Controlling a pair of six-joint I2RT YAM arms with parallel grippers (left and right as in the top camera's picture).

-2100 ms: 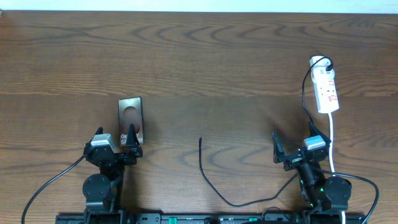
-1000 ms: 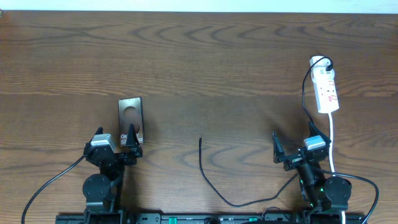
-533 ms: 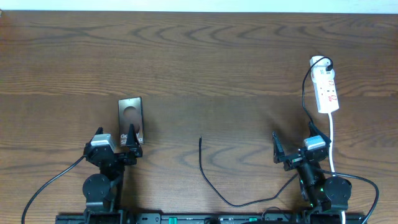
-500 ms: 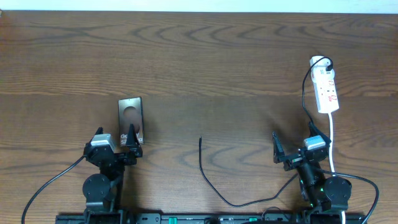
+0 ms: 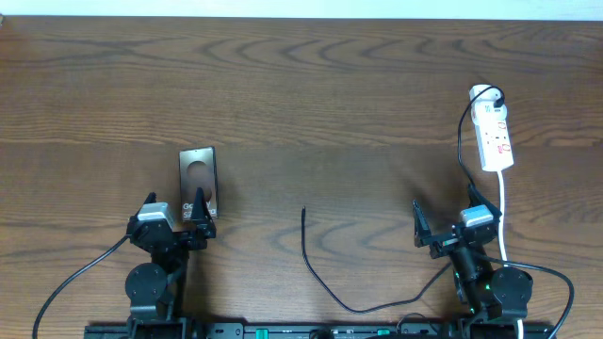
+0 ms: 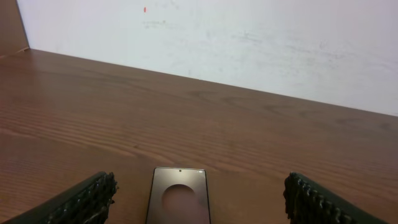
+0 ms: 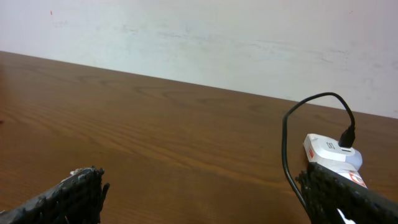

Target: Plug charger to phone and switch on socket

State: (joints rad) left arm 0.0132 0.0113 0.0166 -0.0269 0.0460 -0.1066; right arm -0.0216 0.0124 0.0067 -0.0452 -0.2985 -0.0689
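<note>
Gaping wide and empty, the left gripper [image 5: 172, 203] sits just before the phone [image 5: 197, 179], the right gripper [image 5: 446, 209] far right of it. The charger [image 5: 311, 259] tip lies loose right of the phone, the socket [image 5: 494, 139] farther back. Nothing looks plugged yet; next, grab that tip.

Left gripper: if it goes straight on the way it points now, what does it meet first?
Nothing on the table: the phone lies flat dead ahead, in line with the gap of the open left gripper. The fingers would pass well over it, since they are high above the table and point nearly level.
</note>
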